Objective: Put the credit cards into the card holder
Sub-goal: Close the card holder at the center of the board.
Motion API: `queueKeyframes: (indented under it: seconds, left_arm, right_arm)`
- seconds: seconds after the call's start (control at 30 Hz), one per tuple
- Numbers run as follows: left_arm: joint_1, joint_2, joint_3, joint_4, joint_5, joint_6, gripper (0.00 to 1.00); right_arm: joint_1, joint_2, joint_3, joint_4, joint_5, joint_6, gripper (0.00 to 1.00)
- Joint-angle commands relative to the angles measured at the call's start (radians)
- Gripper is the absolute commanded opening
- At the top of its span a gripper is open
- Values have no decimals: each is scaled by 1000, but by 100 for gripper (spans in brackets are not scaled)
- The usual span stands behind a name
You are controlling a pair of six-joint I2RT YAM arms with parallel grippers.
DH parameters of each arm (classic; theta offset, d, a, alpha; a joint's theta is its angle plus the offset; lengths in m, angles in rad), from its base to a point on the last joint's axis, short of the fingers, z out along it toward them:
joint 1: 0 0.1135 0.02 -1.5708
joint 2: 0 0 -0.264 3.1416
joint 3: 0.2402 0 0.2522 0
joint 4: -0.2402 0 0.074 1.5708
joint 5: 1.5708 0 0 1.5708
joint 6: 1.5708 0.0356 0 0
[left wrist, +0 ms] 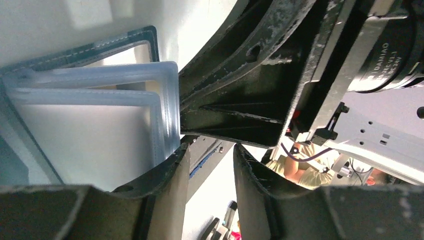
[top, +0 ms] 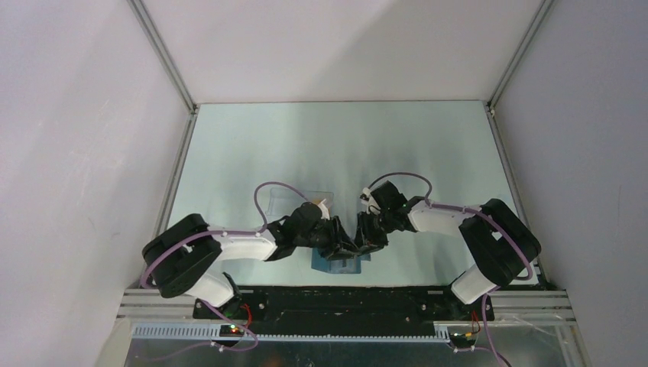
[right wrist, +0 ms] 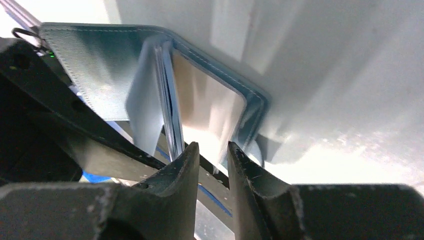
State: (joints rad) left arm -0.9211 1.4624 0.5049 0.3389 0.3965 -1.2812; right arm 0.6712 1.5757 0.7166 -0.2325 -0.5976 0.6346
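Observation:
The blue card holder (top: pixel 341 266) lies near the table's front edge, under both grippers. In the right wrist view the card holder (right wrist: pixel 95 60) stands open like a book with pale inner leaves raised. A cream-tan credit card (right wrist: pixel 207 112) sits in its right half, lower edge just above my fingertips. My right gripper (right wrist: pixel 212 147) is open, a narrow gap between its fingers and nothing clamped. My left gripper (left wrist: pixel 211 150) is open too, its left finger (left wrist: pixel 167 167) against the corner of the pale panels of the card holder (left wrist: pixel 100 125). From above, the left gripper (top: pixel 340 246) and the right gripper (top: pixel 370 238) nearly meet.
A clear plastic sheet (top: pixel 322 193) lies on the pale green table (top: pixel 336 145) just behind the left wrist. White walls with aluminium frame posts (top: pixel 164 53) close in the sides and back. The right gripper's black body (left wrist: pixel 260 85) fills the upper part of the left wrist view.

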Motion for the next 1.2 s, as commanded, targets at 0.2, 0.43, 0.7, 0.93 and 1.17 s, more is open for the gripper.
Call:
queueKeyframes:
  seconds: [0.2,0.43,0.7,0.93,1.17]
  left_arm:
    - [13,-92,-11,119,-21,9,50]
    - [159,-436,-176,-51,-118,68,56]
    - [288,-789,-221,-686,-277,196,59]
    - [298,-686,-277,-488,-105,180,52]
    - [279,-473,-208,-216,26,178,52]
  right_arm:
    - [-15,-40,27,-84,53,-79,31]
    - [-18,-3,26,-56,22,-77,30]
    - [-19,19,27,-56,17,-86,29]
    - [-21,36,27,-48,6,-86,28]
    - [-21,52,26,-42,-9,-88,28]
